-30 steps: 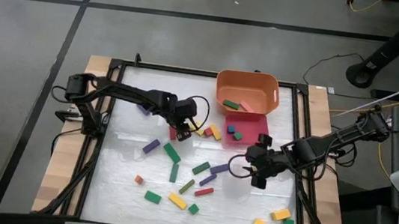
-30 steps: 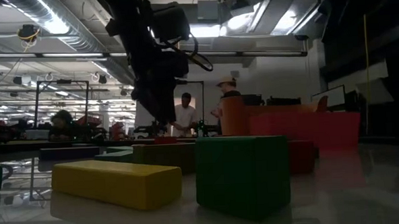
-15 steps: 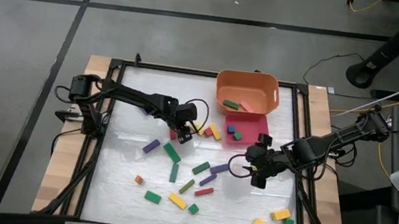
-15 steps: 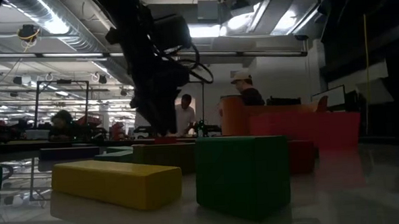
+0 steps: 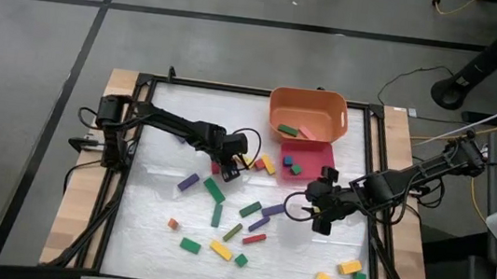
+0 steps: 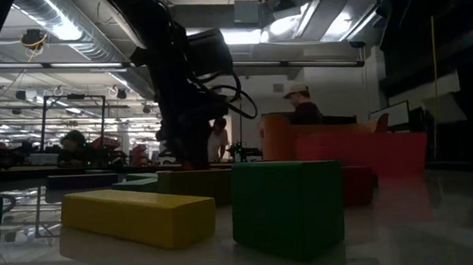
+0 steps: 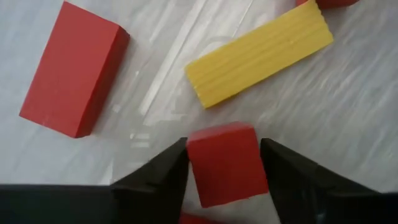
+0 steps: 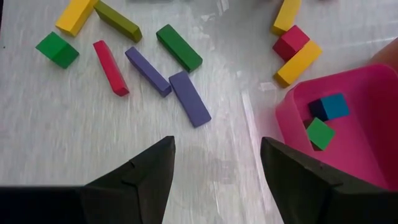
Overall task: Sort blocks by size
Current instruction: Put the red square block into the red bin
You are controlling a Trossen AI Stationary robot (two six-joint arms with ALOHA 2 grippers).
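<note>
Coloured wooden blocks lie scattered flat on the white table: bars such as a green one [image 5: 214,190] and a yellow one [image 5: 221,249], and cubes such as a green one [image 5: 240,260]. My left gripper [image 5: 235,160] is low over the table's middle, shut on a small red cube [image 7: 222,155]; a red bar [image 7: 74,78] and a yellow bar [image 7: 258,53] lie just beyond it. My right gripper [image 5: 318,221] hangs open and empty right of centre, over bare table [image 8: 217,168], near two purple bars [image 8: 189,99]. My left gripper pinches the red cube by two opposite sides [image 7: 193,163] between its two fingers [image 7: 165,177], coming from above and pointing down. Whether the cube rests on the table or is lifted, I cannot tell.
An orange bin [image 5: 276,105] with a green and a pink bar stands at the far edge. In front of it, a pink-red tray [image 5: 316,161] holds small cubes. Two yellow bars and a green cube [image 5: 359,278] lie near the front right corner.
My left gripper has come down a little closer to the table. My right arm has kept still.
</note>
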